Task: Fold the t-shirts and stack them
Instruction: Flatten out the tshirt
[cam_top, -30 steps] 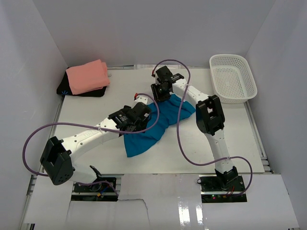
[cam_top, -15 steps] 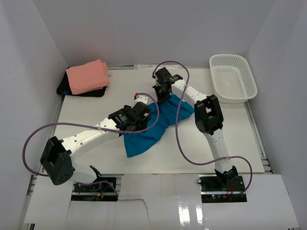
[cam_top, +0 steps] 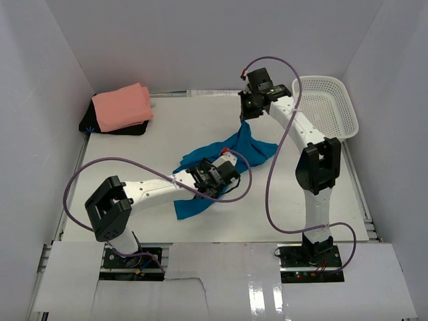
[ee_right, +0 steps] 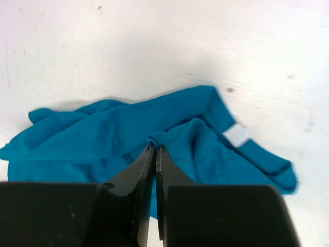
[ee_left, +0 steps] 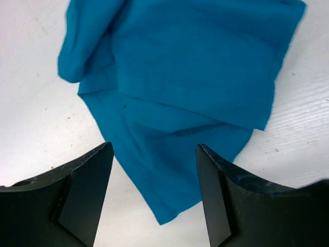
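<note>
At table centre, the crumpled teal-blue cloth t-shirt [cam_top: 254, 148] [ee_left: 180, 77] [ee_right: 103, 134] lies on the white tabletop [cam_top: 167, 127]. One fold is drawn up by the right gripper [cam_top: 245, 123] [ee_right: 155, 149], its fingers pinched together on the cloth. The left gripper [cam_top: 224, 175] [ee_left: 153, 148] hovers over the shirt's near edge, fingers apart. Far left, the folded salmon-pink cloth t-shirt [cam_top: 122, 107] rests on a folded black t-shirt. Far right, the white plastic mesh basket [cam_top: 326, 140] shows only its mesh floor.

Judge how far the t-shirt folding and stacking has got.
Done: the pink t-shirt lies folded, far left. In hand: the right pincer is shut on the crumpled teal t-shirt; the left pincer hangs open above it. Left: folding it and stacking.
</note>
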You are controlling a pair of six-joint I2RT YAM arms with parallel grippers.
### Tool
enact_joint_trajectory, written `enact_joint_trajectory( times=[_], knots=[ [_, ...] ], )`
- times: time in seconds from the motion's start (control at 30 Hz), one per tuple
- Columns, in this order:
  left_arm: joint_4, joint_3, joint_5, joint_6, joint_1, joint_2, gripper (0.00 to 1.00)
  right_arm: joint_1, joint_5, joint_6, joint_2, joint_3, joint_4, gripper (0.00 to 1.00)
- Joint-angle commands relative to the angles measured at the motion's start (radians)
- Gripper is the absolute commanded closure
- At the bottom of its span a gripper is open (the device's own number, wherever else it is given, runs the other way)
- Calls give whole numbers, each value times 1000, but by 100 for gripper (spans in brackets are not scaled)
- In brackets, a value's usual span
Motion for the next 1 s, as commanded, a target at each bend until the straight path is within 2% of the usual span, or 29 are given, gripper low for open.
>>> enact_joint_trajectory(
  times=[0.0, 0.17, 0.37, 0.87, 0.97],
  knots=[
    [5, 54, -82, 21, -51, 43, 25, -70, -2, 27, -84, -39, -15, 92],
    [45, 73, -55, 62, -95, 81, 25, -130, 9, 56, -150, -95, 0, 92],
    [73, 73, -67, 109, -138, 112, 24, -168, -17, 68, -138, -63, -7, 92],
    [99, 78, 37, 147, -192, 164, 24, -198, -36, 56, -115, -69, -13, 92],
    [105, 84, 24, 155, -192, 187, 24, -202, -37, 51, -119, -75, -12, 92]
  ],
)
